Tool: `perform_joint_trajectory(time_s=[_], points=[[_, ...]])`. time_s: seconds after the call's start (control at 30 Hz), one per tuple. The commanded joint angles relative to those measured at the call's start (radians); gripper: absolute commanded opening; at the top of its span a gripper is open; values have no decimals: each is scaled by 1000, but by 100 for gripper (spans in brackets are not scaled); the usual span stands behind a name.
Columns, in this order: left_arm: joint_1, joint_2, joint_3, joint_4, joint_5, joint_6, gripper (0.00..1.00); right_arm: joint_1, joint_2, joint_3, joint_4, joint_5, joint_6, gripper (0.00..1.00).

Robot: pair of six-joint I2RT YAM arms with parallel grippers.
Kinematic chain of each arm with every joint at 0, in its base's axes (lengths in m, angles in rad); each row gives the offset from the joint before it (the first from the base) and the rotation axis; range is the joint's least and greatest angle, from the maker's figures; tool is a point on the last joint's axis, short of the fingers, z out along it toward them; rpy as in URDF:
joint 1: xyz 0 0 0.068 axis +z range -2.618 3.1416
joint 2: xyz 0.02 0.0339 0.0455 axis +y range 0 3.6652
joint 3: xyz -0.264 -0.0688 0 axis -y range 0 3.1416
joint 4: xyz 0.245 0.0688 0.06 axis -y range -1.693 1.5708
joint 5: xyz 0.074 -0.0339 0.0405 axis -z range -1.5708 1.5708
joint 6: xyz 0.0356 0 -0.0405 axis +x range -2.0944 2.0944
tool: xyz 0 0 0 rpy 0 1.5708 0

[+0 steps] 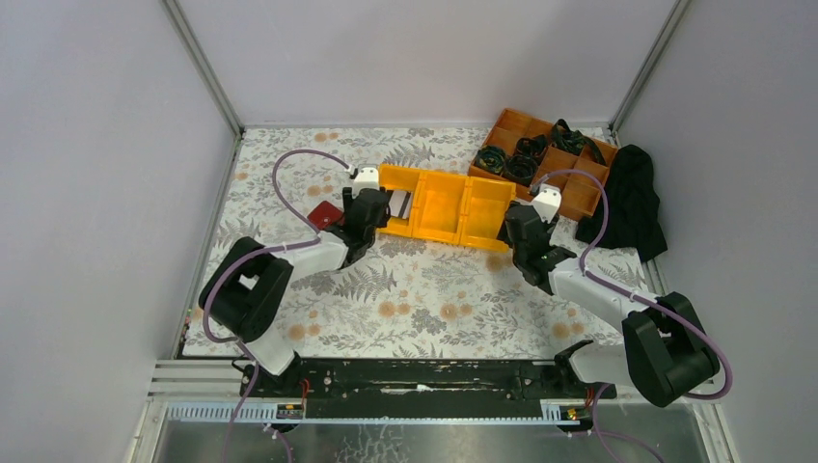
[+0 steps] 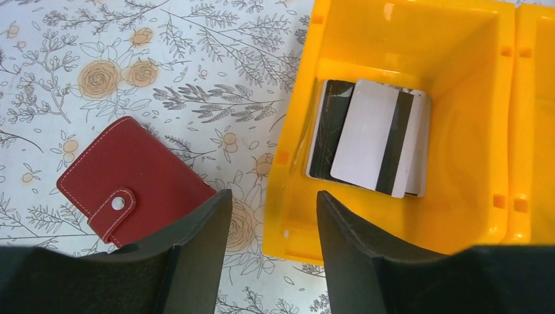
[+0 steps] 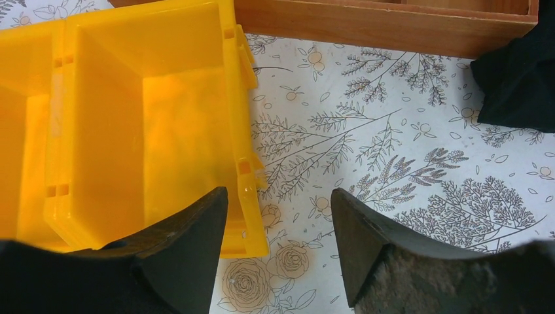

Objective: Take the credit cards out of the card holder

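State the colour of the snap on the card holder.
Silver snap on the red holder; clearest in the left wrist view.

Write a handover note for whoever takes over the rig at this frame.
Left gripper: jaws open, empty, over the yellow bin's near left corner.
Right gripper: jaws open, empty, at the bin's right end.
Credit cards: stacked in the bin's left compartment.
Card holder: snapped shut, left of the bin.
Left to do: the holder's inside is hidden, so check it for remaining cards.
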Motion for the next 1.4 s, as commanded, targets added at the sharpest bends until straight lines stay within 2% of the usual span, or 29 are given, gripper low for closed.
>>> perform_joint_trajectory(time_s=[0.0, 0.33, 0.5, 0.57, 0.67, 0.9, 1.17, 1.3, 1.37], points=[[36, -27, -2, 24, 29, -17, 58, 1, -24, 25, 25, 10, -8, 67], [58, 61, 50, -39, 81, -70, 53, 2, -39, 28, 22, -20, -3, 67], [60, 65, 41, -39, 128, -114, 39, 2, -43, 27, 23, -23, -5, 67], [60, 49, 24, -33, 140, -133, 24, 2, -39, 28, 22, -26, -6, 67], [60, 14, -12, -19, 153, -162, 16, 1, -34, 26, 27, -31, -8, 67], [61, -73, -92, -11, 156, -186, 16, 2, -17, 31, 31, -37, -13, 67], [60, -169, -145, -40, 153, -165, 30, 2, 1, 35, 32, -33, -12, 68], [60, -149, -129, -51, 155, -151, 32, 1, 57, 52, 72, -26, -44, 68], [60, -136, -119, -54, 168, -149, 32, 2, 113, 110, 29, -46, -68, 67]])
